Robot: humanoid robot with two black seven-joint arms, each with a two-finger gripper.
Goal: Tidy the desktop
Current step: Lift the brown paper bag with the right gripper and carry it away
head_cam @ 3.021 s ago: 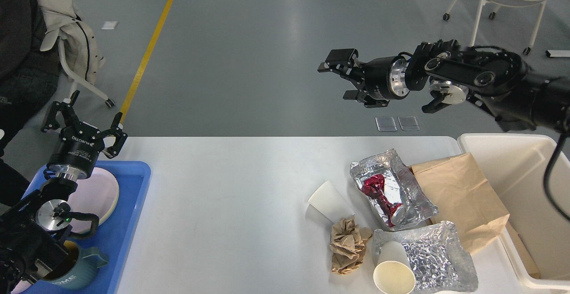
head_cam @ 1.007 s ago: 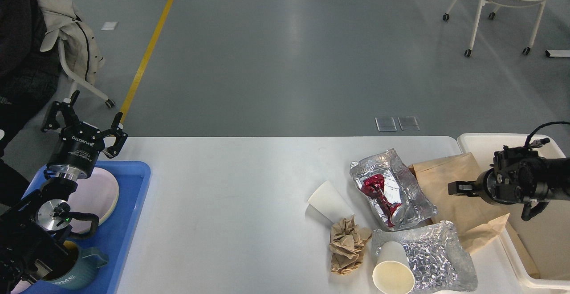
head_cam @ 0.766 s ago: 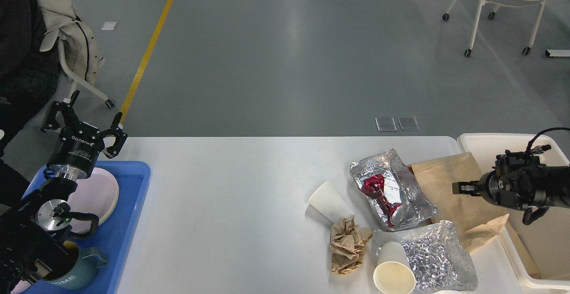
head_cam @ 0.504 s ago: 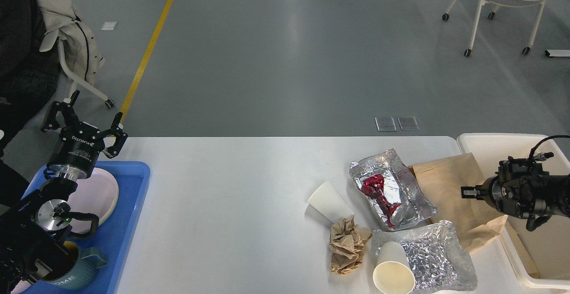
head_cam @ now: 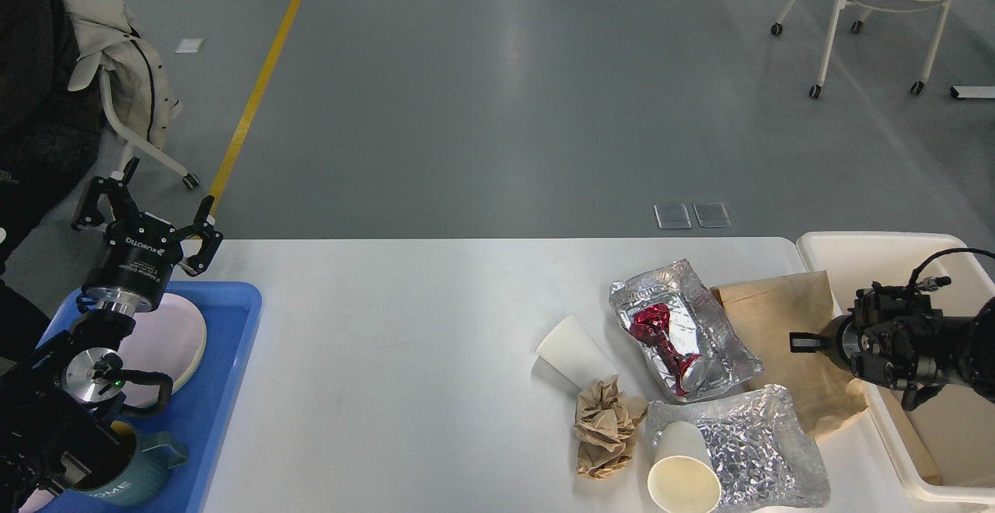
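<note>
The white desktop [head_cam: 404,357] carries litter on its right half: a foil tray [head_cam: 727,342] holding a crushed red can [head_cam: 667,342], a brown paper bag [head_cam: 777,319], a white paper cup on its side [head_cam: 570,350], a crumpled brown paper [head_cam: 605,427], and a second foil tray [head_cam: 758,451] with a paper cup [head_cam: 682,476] on its side. My right gripper [head_cam: 804,340] is low over the bag's right part, seen from the side and dark, its fingers not told apart. My left gripper [head_cam: 148,214] is open and empty above the far edge of the blue tray [head_cam: 225,389].
The blue tray holds a pale plate [head_cam: 171,338] and a teal mug [head_cam: 128,478]. A cream-white bin [head_cam: 886,260] stands at the table's right end, under my right arm. Chairs stand on the floor beyond the table.
My right arm came down from high above the table to low over the paper bag. The bag's near right corner has shifted left. The left arm has not moved.
</note>
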